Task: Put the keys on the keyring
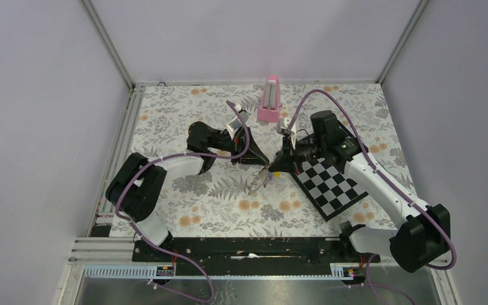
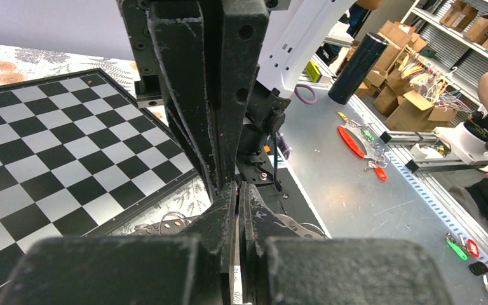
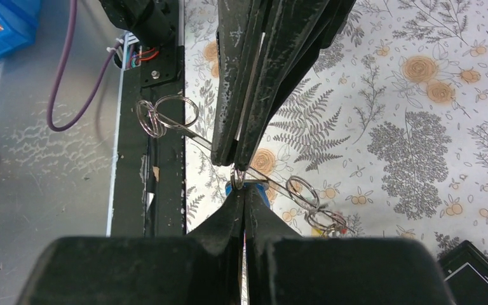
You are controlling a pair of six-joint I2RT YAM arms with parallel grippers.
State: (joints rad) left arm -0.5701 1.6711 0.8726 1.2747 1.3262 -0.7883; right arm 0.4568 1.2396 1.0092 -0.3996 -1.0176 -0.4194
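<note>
Meeting tip to tip just left of the checkerboard (image 1: pixel 330 184), the two arms bring their grippers together at the keyring (image 1: pixel 258 180) over the floral worktop (image 1: pixel 184 127).
The left gripper (image 3: pixel 232 159) has its fingers pressed together, pinching the keyring's flat metal plate, with loose rings showing on either side of its tip. The right gripper (image 3: pixel 244 198) is pressed together too, its tip against a small ring and the blue key (image 3: pixel 256 189); which of the two it clamps cannot be told. The rest of the bunch dangles in the air just left of the checkerboard.
</note>
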